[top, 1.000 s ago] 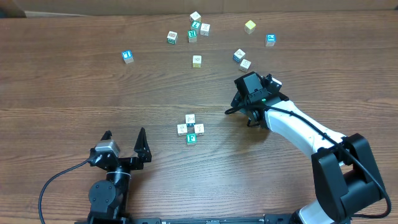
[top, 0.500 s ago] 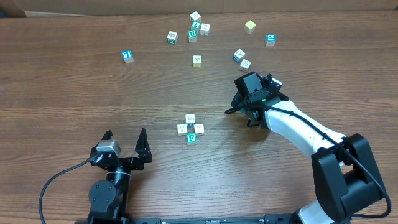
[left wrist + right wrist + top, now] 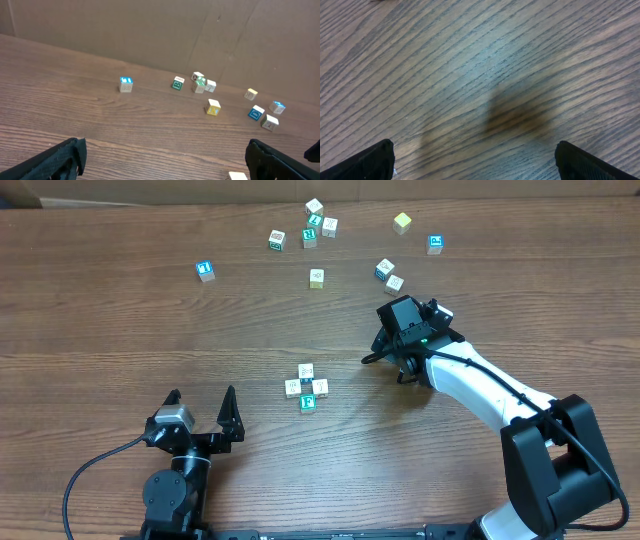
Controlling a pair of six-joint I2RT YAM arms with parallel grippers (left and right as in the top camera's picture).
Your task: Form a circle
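My left end effector [image 3: 200, 393] sat at the near left of the tabletop [image 3: 120, 330], its fingers spread as wide as they go and nothing between them. My right end effector [image 3: 397, 348] hung right of centre, pointed down at bare wood, equally wide and empty.

The circle [image 3: 306, 387] lay between the two, near the middle of the tabletop. It was three small cream cubes and one green-topped cube packed in a tight ring, apart from both end effectors, with only open wood between it and either one.

The other cubes lay farther off. A blue-topped cube [image 3: 205, 270] sat alone at the far left and a loose cluster of cubes [image 3: 315, 220] at the far middle, with a lone pale cube [image 3: 316, 278] nearer than these. A yellow cube [image 3: 402, 222] and a blue-faced cube [image 3: 435, 244] lay at the far right. A pair of cubes [image 3: 390, 276] sat close together just beyond my right end effector.

Only the overhead view showed the ring whole. My left wrist view looked low across the wood to the far scatter, backed by a cardboard wall [image 3: 150, 30], with my fingers [image 3: 55, 162] dark in the bottom corners. A cream scrap [image 3: 238, 176] at its bottom edge was perhaps one cube of the ring, too cropped to tell. My right wrist view gave only wood grain, a dim shadow and my fingers [image 3: 370, 161] in its bottom corners.
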